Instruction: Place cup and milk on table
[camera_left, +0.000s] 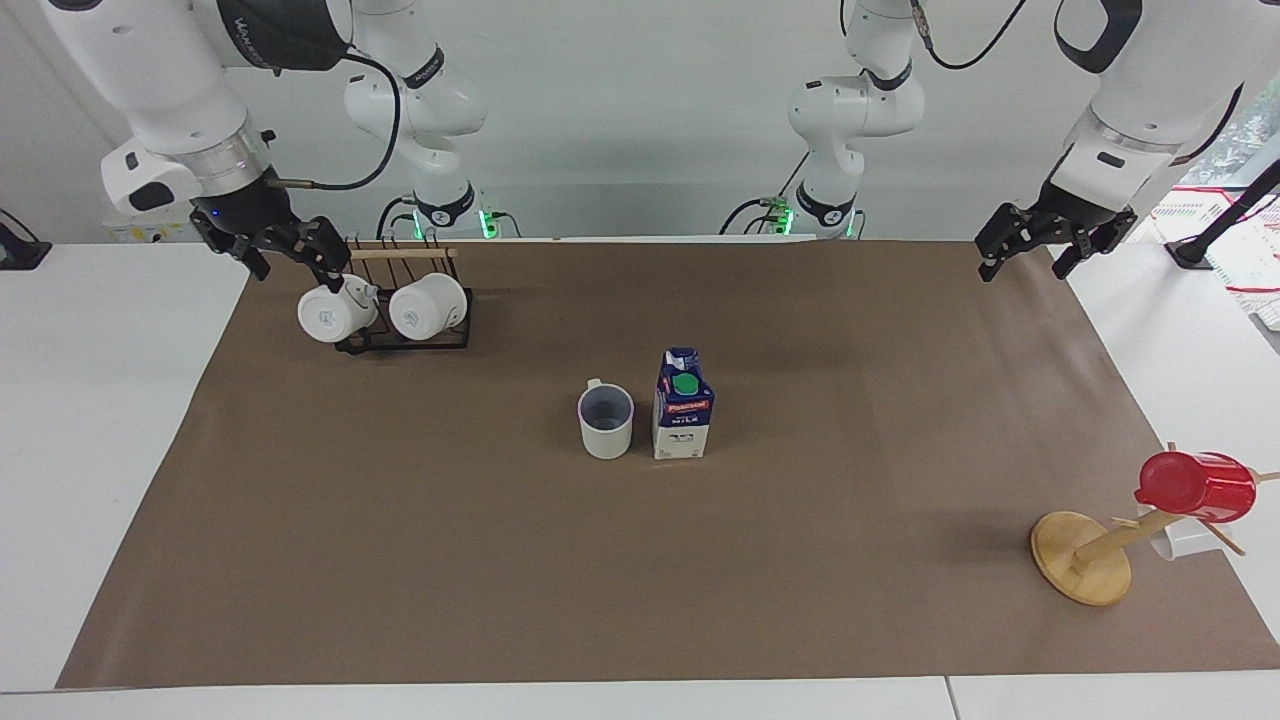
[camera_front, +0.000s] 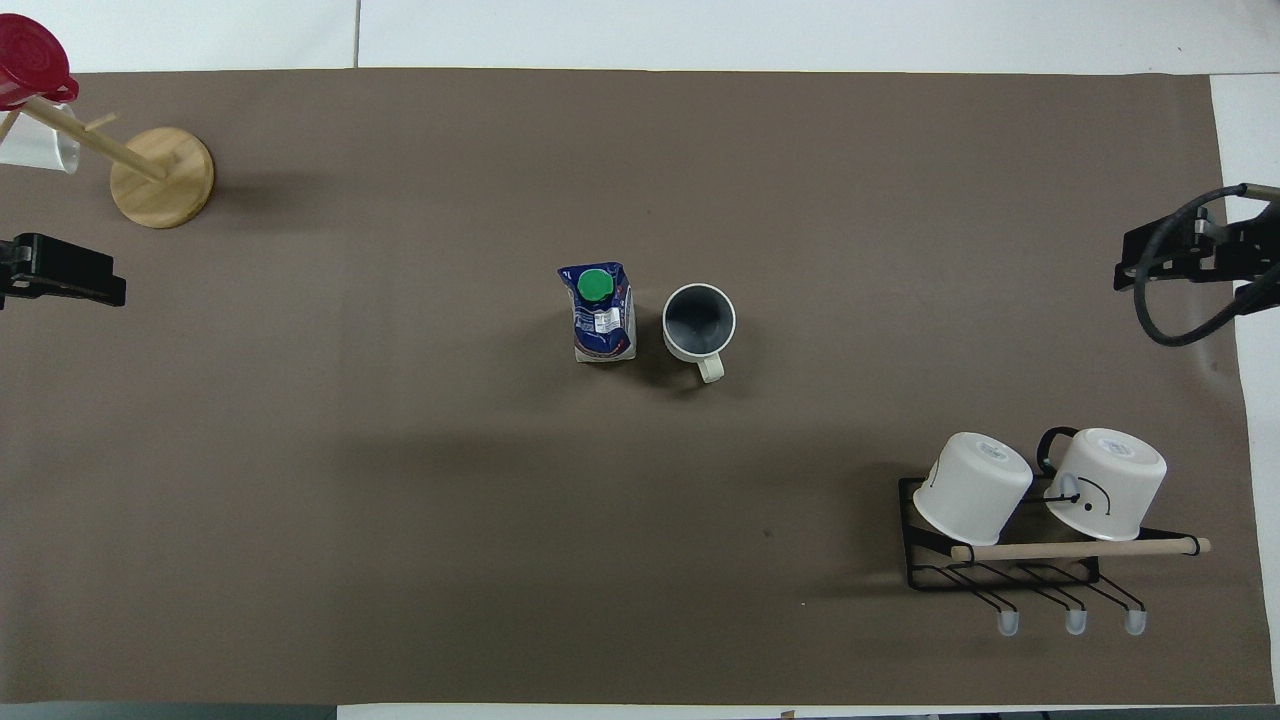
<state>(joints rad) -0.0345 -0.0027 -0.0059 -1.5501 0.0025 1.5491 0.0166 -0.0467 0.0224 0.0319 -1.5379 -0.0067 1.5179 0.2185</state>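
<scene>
Two white mugs are lying tipped on a black wire rack toward my right arm's end, a wooden rod running along its robot-side edge. Toward my left arm's end, a wooden mug tree is standing upright, carrying a red cup and a white one below it.
</scene>
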